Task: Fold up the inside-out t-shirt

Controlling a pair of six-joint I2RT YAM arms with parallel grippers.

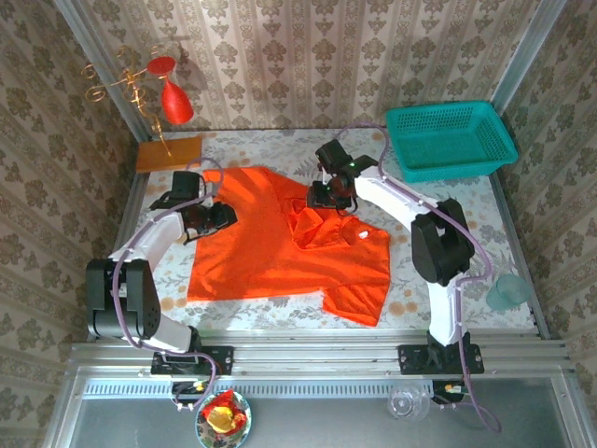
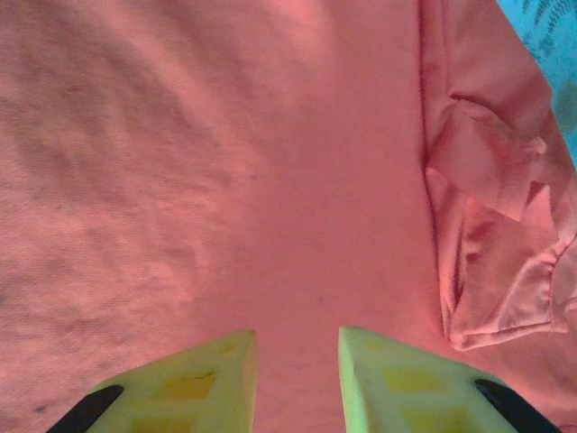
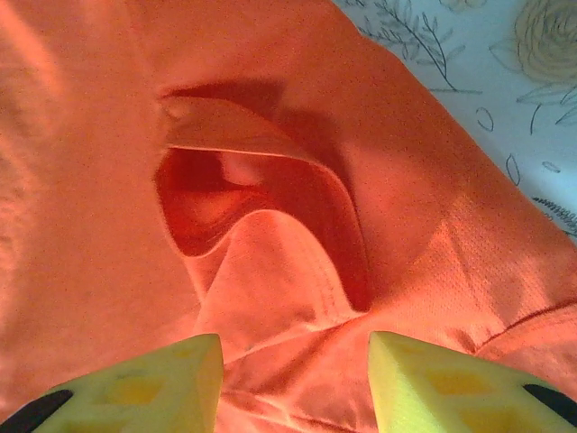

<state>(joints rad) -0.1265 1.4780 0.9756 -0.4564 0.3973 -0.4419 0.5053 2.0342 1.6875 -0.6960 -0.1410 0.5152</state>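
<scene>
Right pincer closing: jaws stand well apart with nothing between them. It hangs low over a crumpled sleeve of the inside-out t-shirt, where the sleeve opening gapes and a rumpled flap bunches just below it. Left pincer is part open, with a narrow gap between the yellow fingers. Flat cloth shows through the gap and no fold is visibly caught. From overhead it sits at the shirt's left edge, well apart from its partner. A crumpled hem or sleeve lies off to one side of it. The shirt is spread across the middle of the flowered tabletop, mostly flat, with the one crumpled patch around the folded-in sleeve, right of centre. A teal basket stands at the far right corner, clear of the cloth. At the far left are a wooden block and a red ornament on a gold stand, also clear of it. Judgement: this is the laying-out stage, and no tidy fold is made yet. The next move likely calls for smoothing the bunch at the sleeve. Both pincers would then need to close on an edge of the shirt and carry it across the body, low and even so the cloth beneath does not drag.
</scene>
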